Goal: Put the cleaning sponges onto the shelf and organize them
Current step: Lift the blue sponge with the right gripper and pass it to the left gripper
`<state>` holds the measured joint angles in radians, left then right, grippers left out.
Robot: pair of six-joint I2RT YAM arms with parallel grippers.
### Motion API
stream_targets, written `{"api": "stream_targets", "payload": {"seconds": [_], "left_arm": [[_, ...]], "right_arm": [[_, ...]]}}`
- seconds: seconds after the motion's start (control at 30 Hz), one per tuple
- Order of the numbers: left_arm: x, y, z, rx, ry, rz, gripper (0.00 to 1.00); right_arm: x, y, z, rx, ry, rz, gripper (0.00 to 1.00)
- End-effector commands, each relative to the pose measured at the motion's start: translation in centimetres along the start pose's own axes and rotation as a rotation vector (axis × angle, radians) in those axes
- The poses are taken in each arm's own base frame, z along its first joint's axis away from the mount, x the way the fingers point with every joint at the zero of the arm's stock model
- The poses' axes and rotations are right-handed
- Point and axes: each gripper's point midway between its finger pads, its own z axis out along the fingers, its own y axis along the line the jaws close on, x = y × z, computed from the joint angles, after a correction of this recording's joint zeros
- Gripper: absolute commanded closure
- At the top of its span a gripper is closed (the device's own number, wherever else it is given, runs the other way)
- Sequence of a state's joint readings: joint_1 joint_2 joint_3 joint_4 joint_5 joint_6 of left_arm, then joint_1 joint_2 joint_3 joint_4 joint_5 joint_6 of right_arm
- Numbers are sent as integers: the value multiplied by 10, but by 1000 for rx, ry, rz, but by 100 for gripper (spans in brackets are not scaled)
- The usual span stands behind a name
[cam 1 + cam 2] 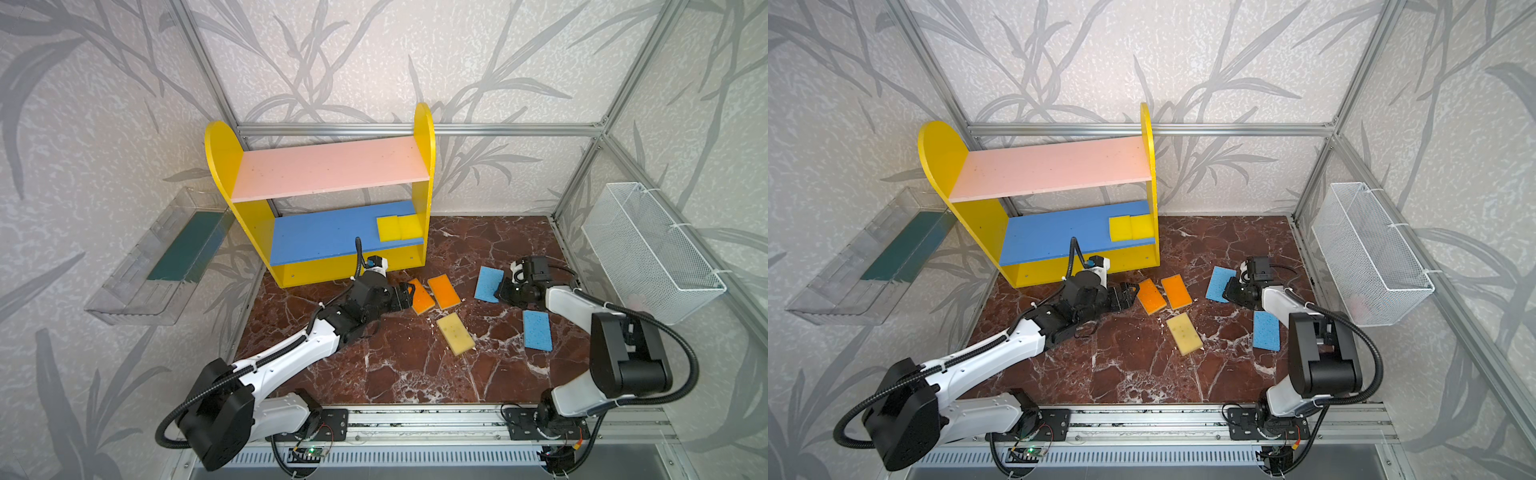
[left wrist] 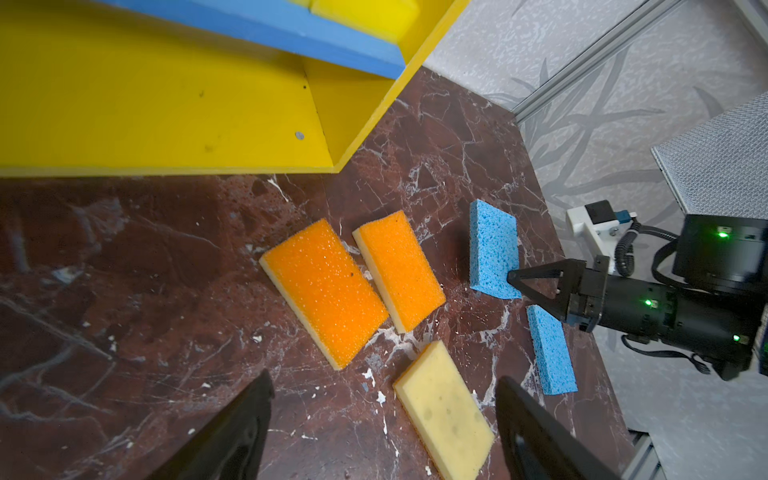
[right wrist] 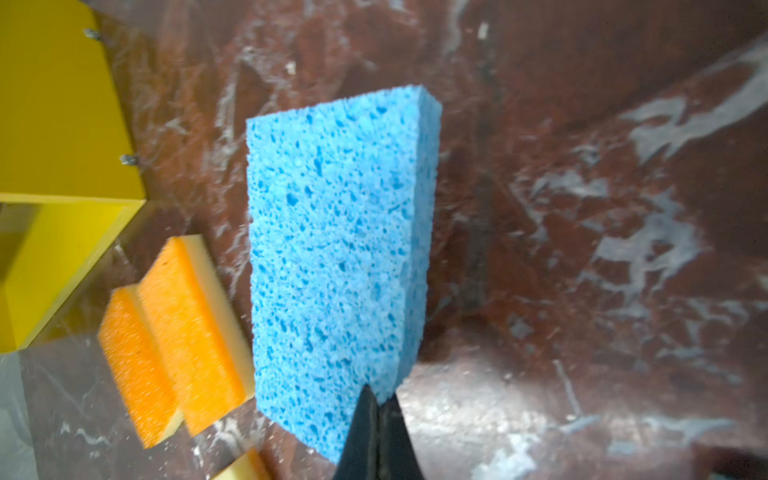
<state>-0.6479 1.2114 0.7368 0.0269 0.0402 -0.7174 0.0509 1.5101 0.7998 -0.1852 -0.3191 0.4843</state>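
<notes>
At three o'clock, right tool (image 3: 376,395) clamped on blue sponge (image 3: 332,249) corner
We should lift slowly; left tool (image 2: 382,378) stands apart

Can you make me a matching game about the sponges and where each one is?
Things
1. bright yellow sponges
2. orange sponges
3. rear blue sponge
4. pale yellow sponge

Places
A. pinched by the right end effector
B. lying alone on the table
C. on the blue board of the shelf
D. side by side in front of the left end effector

Pairs: 1-C, 2-D, 3-A, 4-B
</notes>
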Motion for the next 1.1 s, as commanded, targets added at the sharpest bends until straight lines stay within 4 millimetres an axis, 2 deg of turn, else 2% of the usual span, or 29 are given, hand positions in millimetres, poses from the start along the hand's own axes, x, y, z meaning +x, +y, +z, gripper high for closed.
{"api": "stream_targets", "payload": {"seconds": [0.0, 0.07, 0.13, 0.3, 0.37, 0.43, 0.6, 0.9, 1.07], "left_arm": [[-5, -4, -1, 30, 14, 7, 31], [-4, -8, 3, 38, 38, 15, 38], [-3, -15, 6, 68, 55, 19, 39], [2, -42, 16, 148, 76, 32, 51], [9, -54, 22, 160, 105, 53, 53], [13, -65, 24, 175, 116, 71, 51], [19, -87, 28, 214, 115, 84, 36], [42, -117, 50, 280, 176, 60, 42], [45, -122, 58, 301, 188, 30, 44]], "right_arm": [[8, 14, -21, -32, -28, -25, 100], [15, 22, -34, -60, -33, -36, 100], [23, 29, -44, -83, -35, -61, 100], [41, 53, -66, -188, -26, -110, 100], [46, 68, -72, -268, -28, -145, 100], [51, 75, -75, -292, -11, -169, 100], [54, 81, -79, -322, -7, -180, 100], [52, 104, -85, -413, 4, -198, 99], [53, 112, -85, -447, 16, -204, 99]]}}
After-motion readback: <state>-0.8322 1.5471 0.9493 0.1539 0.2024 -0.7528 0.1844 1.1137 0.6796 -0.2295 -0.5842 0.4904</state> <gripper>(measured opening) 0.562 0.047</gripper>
